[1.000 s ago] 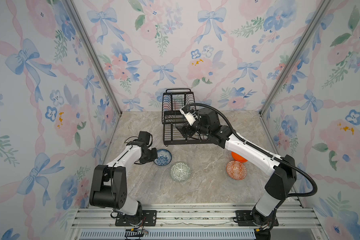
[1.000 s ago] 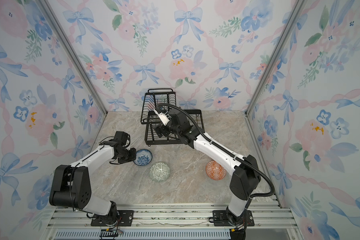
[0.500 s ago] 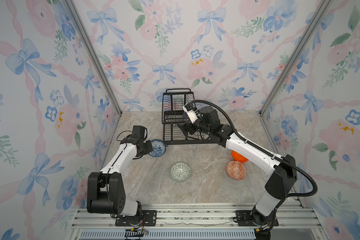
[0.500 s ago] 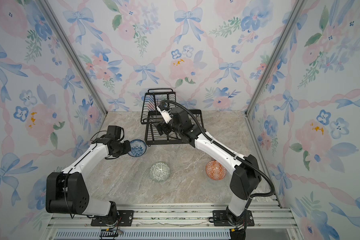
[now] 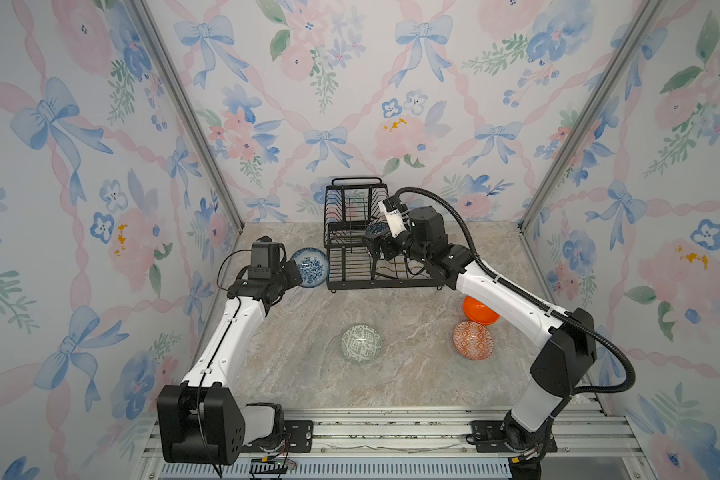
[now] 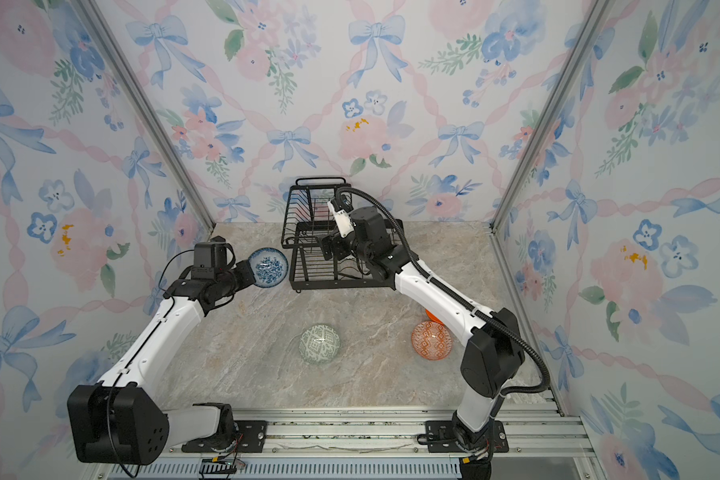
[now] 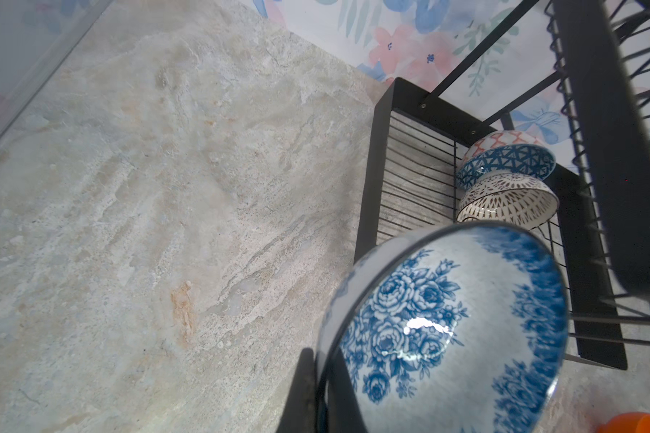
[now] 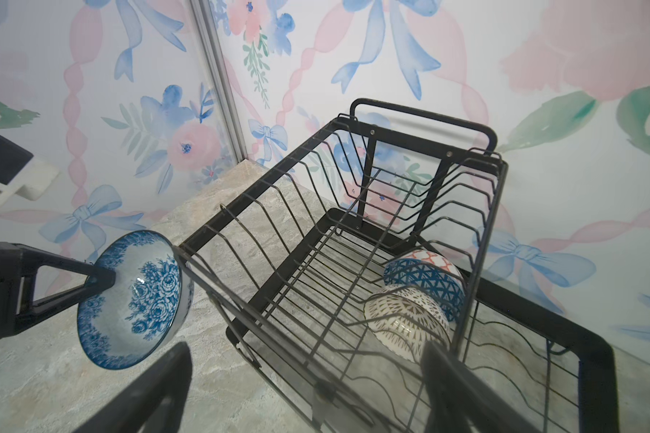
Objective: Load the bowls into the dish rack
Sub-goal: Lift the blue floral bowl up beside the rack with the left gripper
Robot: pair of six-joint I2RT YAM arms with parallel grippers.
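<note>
Left pincer [image 5: 295,271]: clenched on the rim of the blue-white floral bowl [image 5: 311,267]; nothing else in its grip.
Blue-white floral bowl: tilted on edge, clear of the tabletop [image 5: 391,374], inside facing away from the left pincer. Just beside the dish rack's lower tray; contact cannot be told.
Right pincer [image 8: 301,393]: released, jaws spread wide, empty; hangs over the dish rack [image 5: 350,285] beside the upper basket.
Dark-blue geometric bowl [image 8: 424,283]: on the lower tray, on its side, just ahead of the right pincer.
Brown-white patterned bowl [image 8: 406,318]: touching the dark-blue one, nearer the right pincer.
Green-white geometric bowl [image 5: 361,343]: upright on the tabletop, well apart from both pincers.
Orange-white patterned bowl [image 5: 473,340]: on the tabletop, well behind the right pincer, beside its arm.
Plain orange bowl [image 5: 479,309]: just beside the patterned one, partly under that arm.
</note>
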